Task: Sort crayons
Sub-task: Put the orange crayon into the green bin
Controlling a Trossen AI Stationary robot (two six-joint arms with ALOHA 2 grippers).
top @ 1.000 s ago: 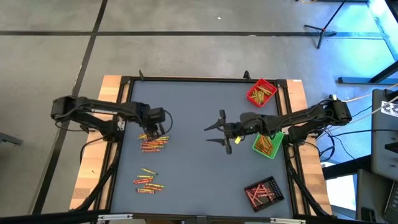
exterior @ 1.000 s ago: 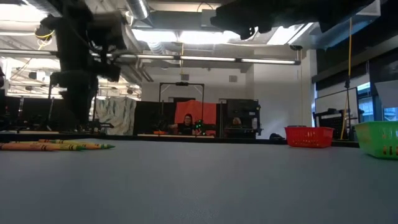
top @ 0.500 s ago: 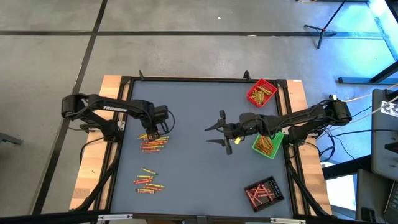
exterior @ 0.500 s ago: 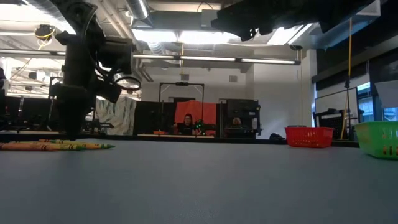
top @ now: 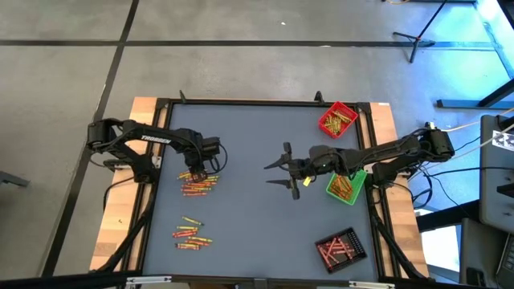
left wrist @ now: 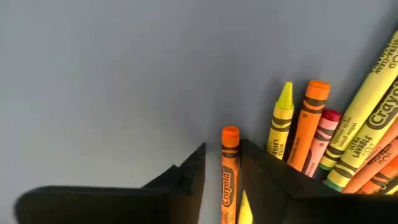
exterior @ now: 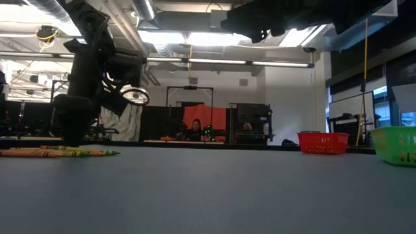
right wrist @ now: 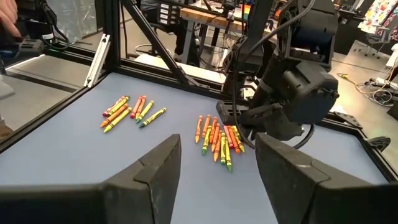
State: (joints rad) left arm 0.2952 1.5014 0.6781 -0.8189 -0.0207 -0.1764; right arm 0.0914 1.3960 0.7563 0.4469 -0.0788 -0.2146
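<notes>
My left gripper (top: pixel 195 171) points down at the far edge of a pile of red, orange and yellow crayons (top: pixel 199 185) lying flat on the grey table. Its fingers stand close on either side of one orange crayon (left wrist: pixel 230 168) with only a narrow gap, so it is open. More crayons (left wrist: pixel 323 143) lie just beside that one. A second pile of crayons (top: pixel 190 233) lies nearer the front edge. My right gripper (top: pixel 281 172) hangs open above the table's middle and holds nothing. My left gripper comes from above, its fingers lying along the orange crayon's two long sides near its tip (left wrist: pixel 230 134). One finger (left wrist: pixel 255 168) is right against the crayon and a thin strip of table shows at the other. I cannot tell whether it touches. The crayon lies flat.
A red tray (top: pixel 337 119) with crayons stands at the far right, a green tray (top: pixel 345 186) under my right arm, and a black tray (top: pixel 340 247) at the near right. The table's black frame (top: pixel 241 102) runs around the edge. People sit in the room beyond.
My left gripper has come down onto the far edge of the crayon pile and has shifted slightly toward the table's right, tipping to point straight down. The crayons and my right arm have stayed where they were.
</notes>
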